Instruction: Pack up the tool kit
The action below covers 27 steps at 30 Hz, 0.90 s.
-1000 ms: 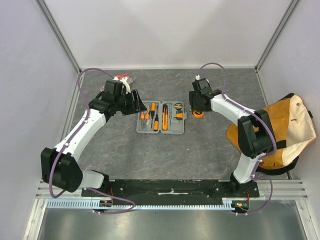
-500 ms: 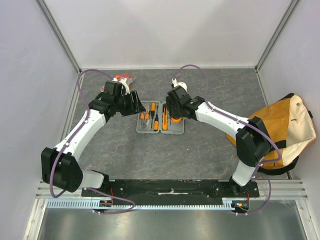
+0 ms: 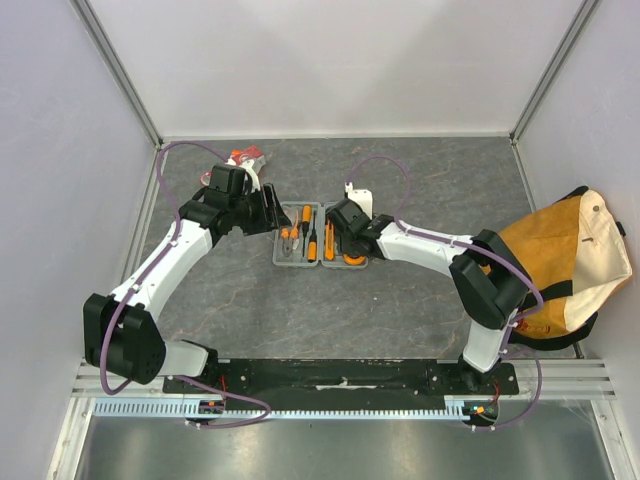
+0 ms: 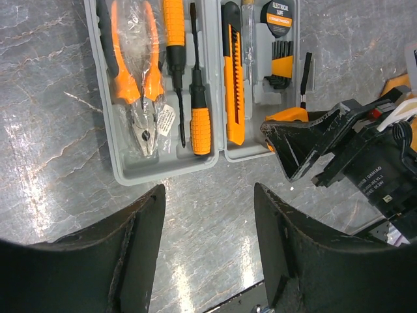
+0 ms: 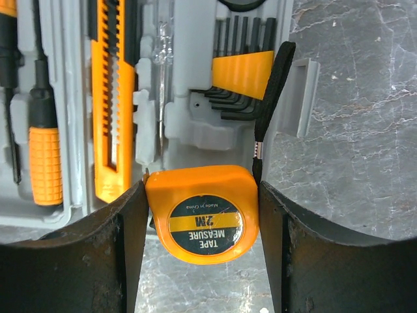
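Right end effector [image 5: 202, 199] grips an orange tape measure [image 5: 203, 225] between both fingers, at the edge of the open grey tool kit case [image 5: 189, 124], which lies flat on the table [image 3: 300, 310] between the arms. Pliers [image 4: 133, 72], screwdrivers [image 4: 199, 117], a utility knife [image 4: 233, 85] and hex keys [image 5: 241, 72] sit in its slots. Left end effector [image 4: 208, 190] hovers beside the case, jaws wide and empty.

L grpr [image 4: 208, 190] open, R [image 5: 202, 195] prob. clamped
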Available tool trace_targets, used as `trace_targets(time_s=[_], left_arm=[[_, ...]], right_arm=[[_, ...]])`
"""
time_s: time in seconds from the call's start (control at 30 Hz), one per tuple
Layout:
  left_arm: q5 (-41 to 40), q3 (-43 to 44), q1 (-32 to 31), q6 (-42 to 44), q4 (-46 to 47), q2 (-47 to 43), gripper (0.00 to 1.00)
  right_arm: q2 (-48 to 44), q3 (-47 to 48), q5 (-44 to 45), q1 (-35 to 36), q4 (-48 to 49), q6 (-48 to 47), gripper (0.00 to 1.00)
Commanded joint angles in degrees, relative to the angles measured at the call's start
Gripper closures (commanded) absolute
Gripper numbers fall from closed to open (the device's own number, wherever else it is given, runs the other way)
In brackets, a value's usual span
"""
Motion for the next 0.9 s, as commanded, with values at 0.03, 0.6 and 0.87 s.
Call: trace_targets(time_s=[0.03, 0.6, 0.87], left_arm=[[-1.29, -0.35, 0.22, 1.3, 1.54, 0.18, 0.37], [-1.29, -0.79, 0.22, 1.12, 1.8, 0.36, 0.38], [-1.3, -0.88, 0.22, 1.12, 1.8, 0.62, 0.38]], right_arm=[[-0.12, -2.4, 7.4, 1.08, 5.87, 3.07, 0.55], [1.46, -6.1, 13.29, 3.36, 11.94, 4.13, 0.52], [1.81, -8.65, 12.15, 3.72, 12.12, 2.99, 0.39]])
